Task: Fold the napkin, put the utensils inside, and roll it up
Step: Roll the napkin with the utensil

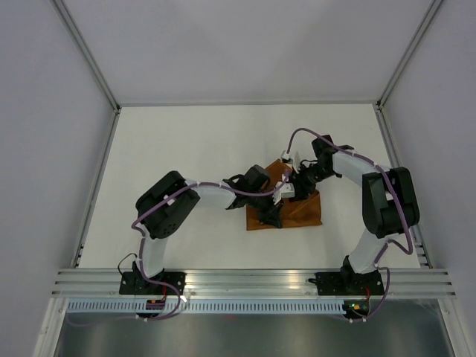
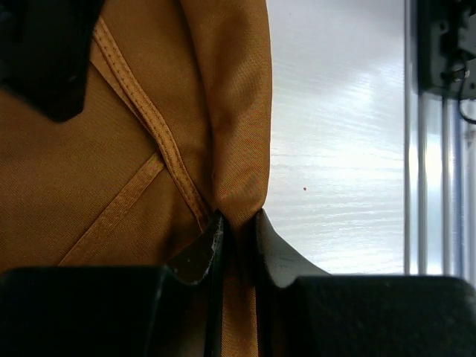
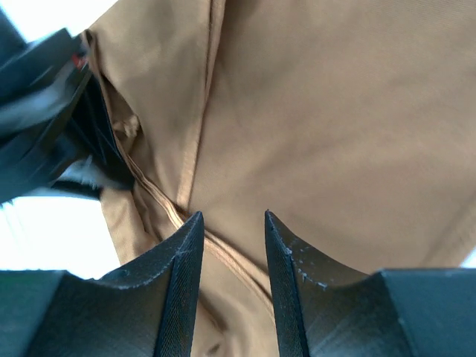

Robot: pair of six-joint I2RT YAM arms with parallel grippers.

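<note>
Has the left hand (image 2: 238,223) closed almost fully on a raised fold of the napkin (image 2: 111,186), with only the thickness of the rust-orange cloth between the two black fingers (image 2: 201,253). Pinches that fold right at the tips, just beside two stitched hems (image 2: 137,97) crossing up and to the left of the hand. Leaves bare white bench (image 2: 335,149) to the right of the hand, and past that an aluminium rail (image 2: 431,149) (standing upright in the left wrist view).

Has the right hand (image 3: 230,223) partly open, fingertips (image 3: 184,260) clearly apart, with the same cloth filling nearly everything ahead of it. Shows another hem (image 3: 223,249) passing across the gap between the jaws. Shows nothing clamped there (cannot tell whether the fabric brushes either pad). Puts a black, blurred part of the other arm (image 3: 44,126) up and to the left of this hand.

From above, finds the napkin folded into a rough trapezoid, lying on the bench directly beneath both hands. Places the left hand over the cloth's left part and the right hand over the edge farther from the arm bases. Brings the two hands near each other above the same piece of fabric.
</note>
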